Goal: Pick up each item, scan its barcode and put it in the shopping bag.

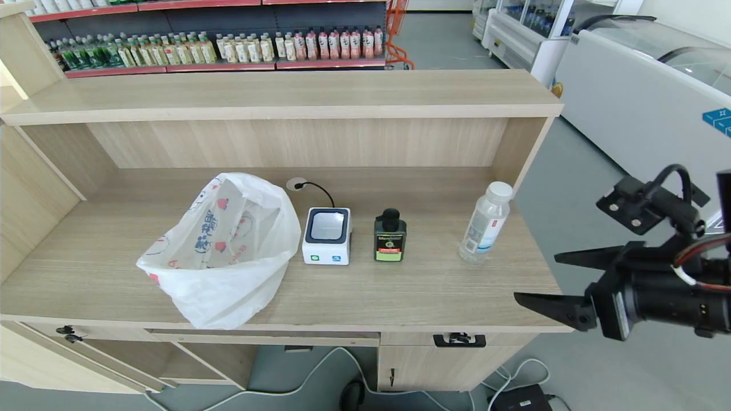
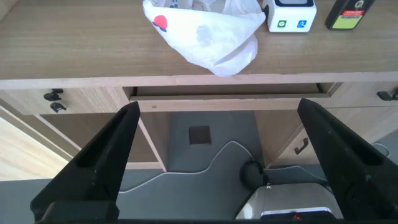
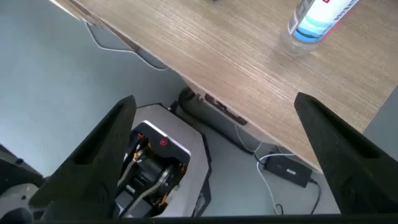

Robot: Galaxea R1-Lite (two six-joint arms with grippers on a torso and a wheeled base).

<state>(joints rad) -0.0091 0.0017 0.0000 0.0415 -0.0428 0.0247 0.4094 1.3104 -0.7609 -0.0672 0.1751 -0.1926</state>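
Light wooden checkout counter [image 1: 411, 291] carrying four things in row across its middle. White plastic shopping bag [image 1: 220, 257] sitting at robot's left, mouth gaping open, bottom bulging over front edge. Barcode scanner [image 1: 326, 235] standing just beside bag, its black cable [image 1: 320, 191] running back to grommet hole [image 1: 296, 184]. Dark bottle with green label [image 1: 390, 237] standing upright near scanner. Clear water bottle [image 1: 484, 224] standing upright toward right end, apart from the others.

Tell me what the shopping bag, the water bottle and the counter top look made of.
Shopping bag: thin plastic film with a soft sheen; it crumples and lets light through.
Water bottle: clear, glossy plastic, see-through, with a white cap.
Counter top: pale wood grain, matte; whether it is solid wood or laminate cannot be told.
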